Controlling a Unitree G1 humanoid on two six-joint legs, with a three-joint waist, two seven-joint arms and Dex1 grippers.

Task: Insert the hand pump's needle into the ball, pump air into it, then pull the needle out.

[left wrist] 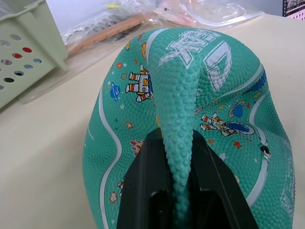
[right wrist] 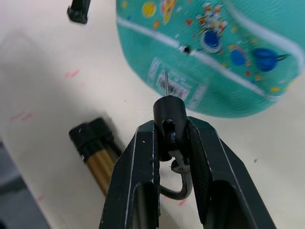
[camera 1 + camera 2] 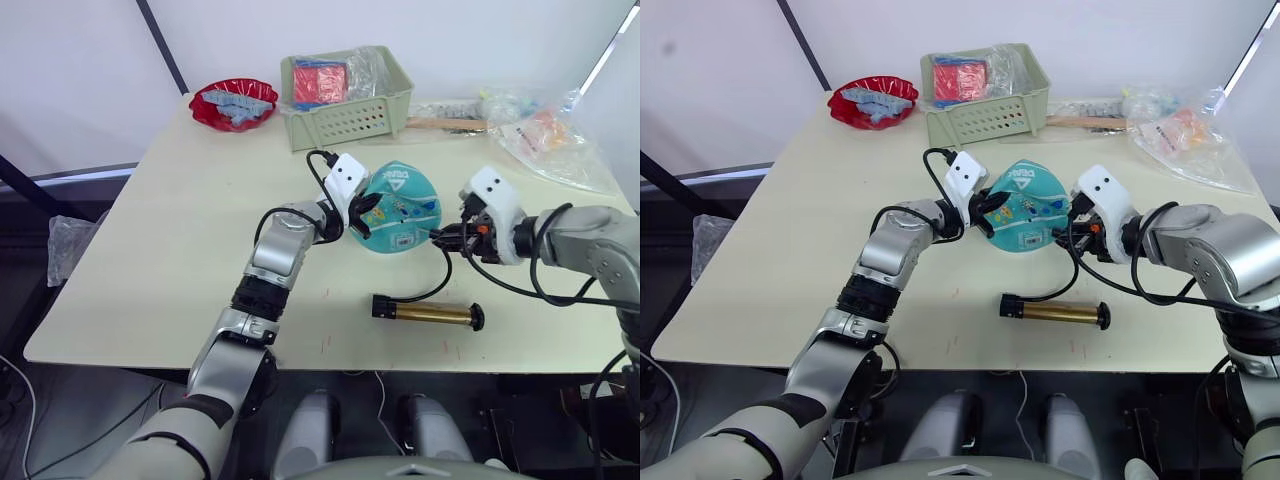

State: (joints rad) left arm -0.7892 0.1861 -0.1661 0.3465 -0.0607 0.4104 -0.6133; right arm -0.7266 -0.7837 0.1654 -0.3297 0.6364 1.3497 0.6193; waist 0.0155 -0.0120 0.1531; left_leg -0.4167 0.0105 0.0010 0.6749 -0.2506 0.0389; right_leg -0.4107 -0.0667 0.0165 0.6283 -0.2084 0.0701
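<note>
Ball (image 3: 402, 211): teal, pebbled rubber, slack and part-deflated, held up off the table (image 3: 170, 220) just behind the hand pump (image 3: 428, 312); left gripper (image 1: 174, 191) pinches a raised fold of its skin. Likely light, soft, grippy; it wants that steadying hold. Needle (image 2: 166, 83): thin, probably easily bent; right gripper (image 2: 172, 143) clamps its black fitting, tip just short of the ball's valve (image 2: 183, 48).

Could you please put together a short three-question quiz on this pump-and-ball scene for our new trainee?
1. True or false: the needle is already inside the ball.
2. What does the left pincer pinch?
A) the hose
B) a raised fold of the deflated ball
C) the green basket
3. Fill in: the hand pump lies on the ____, in neither pincer.

Key:
1. False; its tip is short of the ball, held by its black fitting in the right pincer.
2. B
3. table
</note>
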